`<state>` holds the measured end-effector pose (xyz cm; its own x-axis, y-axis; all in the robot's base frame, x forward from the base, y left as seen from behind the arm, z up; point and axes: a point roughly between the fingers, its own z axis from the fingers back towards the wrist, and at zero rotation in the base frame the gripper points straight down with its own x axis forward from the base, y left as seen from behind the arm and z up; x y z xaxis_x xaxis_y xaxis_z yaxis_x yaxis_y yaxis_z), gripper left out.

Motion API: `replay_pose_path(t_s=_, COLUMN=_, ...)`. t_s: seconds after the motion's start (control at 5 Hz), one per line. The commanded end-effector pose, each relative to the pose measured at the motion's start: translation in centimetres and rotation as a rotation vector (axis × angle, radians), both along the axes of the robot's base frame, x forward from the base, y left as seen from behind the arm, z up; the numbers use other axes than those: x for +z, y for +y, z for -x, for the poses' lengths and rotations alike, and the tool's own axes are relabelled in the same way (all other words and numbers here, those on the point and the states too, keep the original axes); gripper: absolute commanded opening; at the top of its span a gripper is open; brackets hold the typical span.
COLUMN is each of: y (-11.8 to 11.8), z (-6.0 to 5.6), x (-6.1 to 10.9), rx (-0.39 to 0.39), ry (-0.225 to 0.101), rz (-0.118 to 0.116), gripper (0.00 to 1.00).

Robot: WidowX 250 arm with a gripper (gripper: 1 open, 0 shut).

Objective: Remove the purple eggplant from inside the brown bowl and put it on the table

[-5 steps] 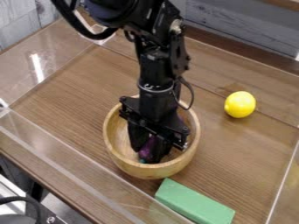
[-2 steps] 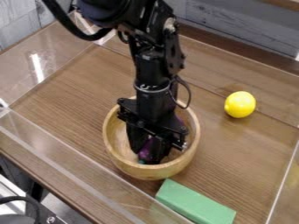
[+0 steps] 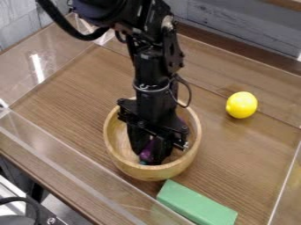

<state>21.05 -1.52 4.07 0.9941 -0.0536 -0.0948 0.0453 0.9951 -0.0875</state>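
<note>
Down inside the round light-brown wooden bowl (image 3: pixel 153 141) lies the small glossy purple toy eggplant (image 3: pixel 146 155), only a sliver of it showing between the black jaws of the gripper (image 3: pixel 150 151). The jaws are closed on it, reaching in near the front wall of the bowl. Over the last second almost nothing has moved at the bowl: the gripper sits at the same depth, and only the upper arm links have shifted slightly. That suggests the grasp is made but the lift has not begun, so the eggplant remains in the bowl and off the dark wood-grain surface (image 3: pixel 83 97). The black robot arm (image 3: pixel 153 61) stands nearly vertical over the bowl, its gripper pointing straight down. A round yellow lemon (image 3: pixel 241 105) rests well apart to the right, and a green rectangular block (image 3: pixel 194 206) lies just in front of the bowl.
</note>
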Motion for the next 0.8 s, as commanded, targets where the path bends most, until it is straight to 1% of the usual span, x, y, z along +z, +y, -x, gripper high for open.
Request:
replay_pose_path(t_s=0.0, y=-0.2, z=-0.6, x=1.5, rx=0.003, ry=-0.053, rz=0.011, gripper=0.00)
replay_pose_path(t_s=0.6, y=-0.9, z=-0.7, x=3.0, rx=0.013, ry=-0.061, rz=0.036, gripper=0.00)
